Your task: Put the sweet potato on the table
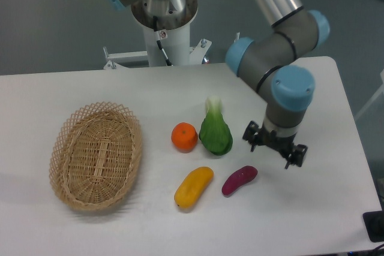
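Observation:
The sweet potato (239, 180), a small magenta-purple curved tuber, lies on the white table (300, 220) right of the yellow fruit. My gripper (275, 148) hangs a little above the table, up and to the right of the sweet potato, apart from it. Its two dark fingers (251, 138) stand spread and nothing is between them.
A yellow-orange oblong fruit (194, 187) lies left of the sweet potato. A round orange (184, 136) and a green leafy vegetable (215, 132) sit behind them. An oval wicker basket (96, 154) stands at the left. The arm's base (163, 28) is at the table's back edge.

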{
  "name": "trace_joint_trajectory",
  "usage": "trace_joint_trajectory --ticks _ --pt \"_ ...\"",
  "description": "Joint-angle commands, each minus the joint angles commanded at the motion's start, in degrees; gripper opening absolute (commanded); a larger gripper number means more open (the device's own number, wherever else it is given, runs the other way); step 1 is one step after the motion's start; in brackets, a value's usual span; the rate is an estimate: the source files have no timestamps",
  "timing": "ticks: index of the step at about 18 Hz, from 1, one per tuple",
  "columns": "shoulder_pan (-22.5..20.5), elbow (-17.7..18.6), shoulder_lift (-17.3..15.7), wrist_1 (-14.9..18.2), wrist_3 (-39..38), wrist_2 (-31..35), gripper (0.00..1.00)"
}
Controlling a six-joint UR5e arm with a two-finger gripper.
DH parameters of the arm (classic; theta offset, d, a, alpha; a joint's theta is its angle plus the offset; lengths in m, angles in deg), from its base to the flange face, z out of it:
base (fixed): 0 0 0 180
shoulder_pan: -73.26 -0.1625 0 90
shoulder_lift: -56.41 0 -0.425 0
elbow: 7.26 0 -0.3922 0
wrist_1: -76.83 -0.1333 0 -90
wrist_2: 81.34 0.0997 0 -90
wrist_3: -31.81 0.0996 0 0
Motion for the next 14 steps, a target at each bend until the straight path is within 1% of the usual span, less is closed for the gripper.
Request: trace_joint_trajectory --ticks 6,10,14 --pt "-3.5 -1.4 -0.2 0.6 6.2 0.0 1.00" --pt "-6.0 -1.4 -0.8 0.6 11.0 0.0 1.00" --pt "-7.4 -1.4 -1.0 0.6 14.7 0.2 1.00"
